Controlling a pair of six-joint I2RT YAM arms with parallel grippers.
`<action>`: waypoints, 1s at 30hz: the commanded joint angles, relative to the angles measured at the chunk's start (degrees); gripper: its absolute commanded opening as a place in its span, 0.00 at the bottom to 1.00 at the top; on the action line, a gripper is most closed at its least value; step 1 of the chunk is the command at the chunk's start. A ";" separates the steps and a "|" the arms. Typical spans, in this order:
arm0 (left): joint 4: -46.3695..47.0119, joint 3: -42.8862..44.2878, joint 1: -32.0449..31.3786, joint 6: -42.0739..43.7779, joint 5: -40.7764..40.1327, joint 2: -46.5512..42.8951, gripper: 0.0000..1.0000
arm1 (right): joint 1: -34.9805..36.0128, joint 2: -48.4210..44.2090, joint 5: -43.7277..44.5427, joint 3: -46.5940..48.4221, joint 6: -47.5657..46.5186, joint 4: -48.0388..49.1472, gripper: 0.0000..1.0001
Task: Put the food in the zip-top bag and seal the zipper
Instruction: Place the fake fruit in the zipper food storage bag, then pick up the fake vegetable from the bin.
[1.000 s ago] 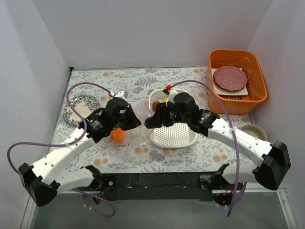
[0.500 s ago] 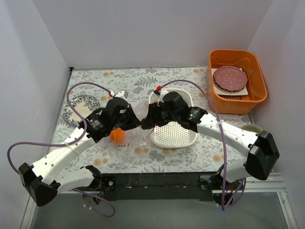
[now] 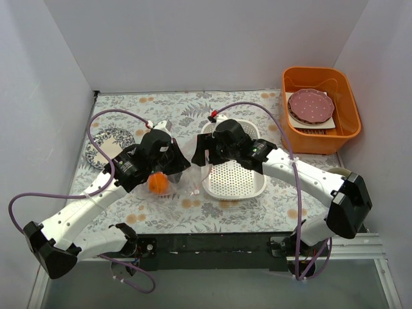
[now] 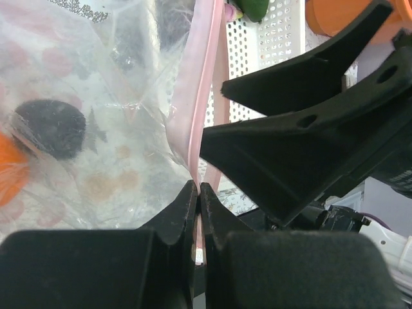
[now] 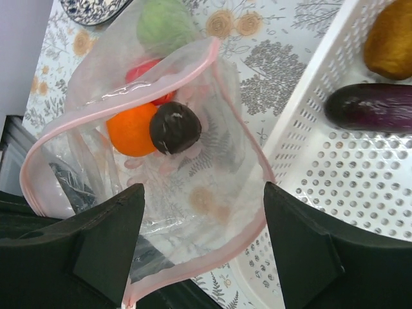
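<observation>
A: What do we get from above?

B: We see the left fingers [image 3: 182,168] and the right fingers [image 3: 198,156] close together over the zip-top bag [image 3: 180,183]. The bag lies on the counter [image 3: 161,109], just left of the white basket [image 3: 235,183]. An orange ball [image 3: 158,183] shows through the plastic.

A: And from the left wrist?

B: There we find the left fingers pinched tight on the zipper [image 4: 203,96], with the pink strip running up from between them. The kiwi [image 4: 51,129] sits inside the bag. The avocado [image 4: 253,8] peeks out at the basket's far end.

A: What about the right wrist?

B: The right fingers are spread wide and grip nothing, with the bag's open mouth below them. Inside we make out the orange ball with the kiwi touching it. Deeper in are a red ball [image 5: 147,71] and a light-green ball [image 5: 167,22]. The eggplant [image 5: 380,106] and the lemon [image 5: 389,42] lie in the basket, outside the bag.
</observation>
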 commanded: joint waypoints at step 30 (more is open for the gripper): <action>-0.11 0.24 -0.11 0.31 -1.86 -2.41 0.00 | -18.95 11.83 -1.27 5.74 0.65 -11.33 0.87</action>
